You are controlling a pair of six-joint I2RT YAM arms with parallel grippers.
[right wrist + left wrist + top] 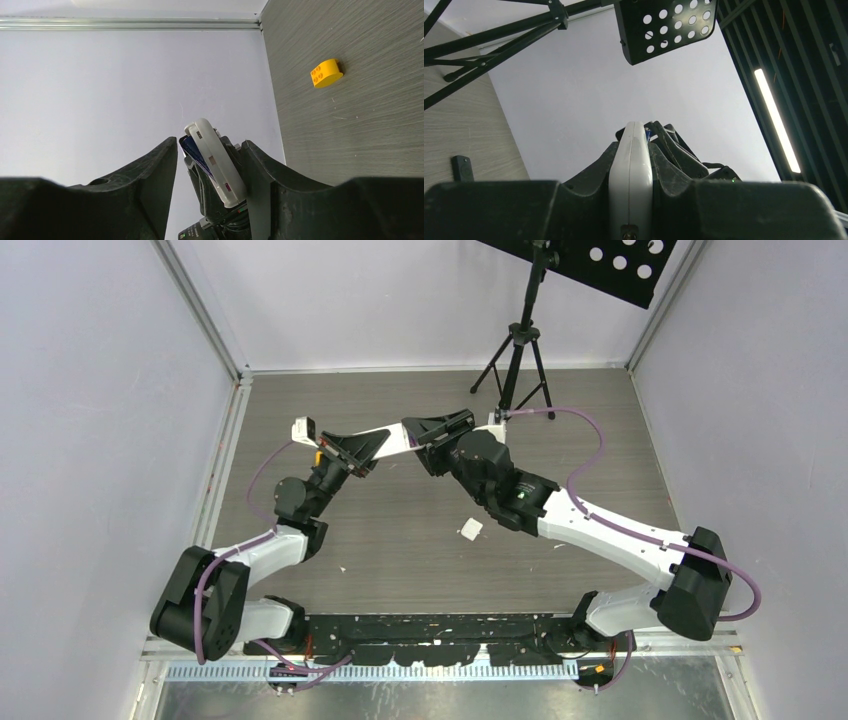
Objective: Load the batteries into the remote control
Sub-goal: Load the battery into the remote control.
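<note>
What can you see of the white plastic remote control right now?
The white plastic remote control is a slim, rounded-end slab, held edge-on in the air above the table, clamped between the left gripper fingers. Its far end sits between the open right gripper fingers, close against one with a gap at the other. A blue battery lies against one face. Small dark marks dot its rim.

White remote control [215, 160] held aloft edge-on, blue battery [193, 150] beside it.
</note>
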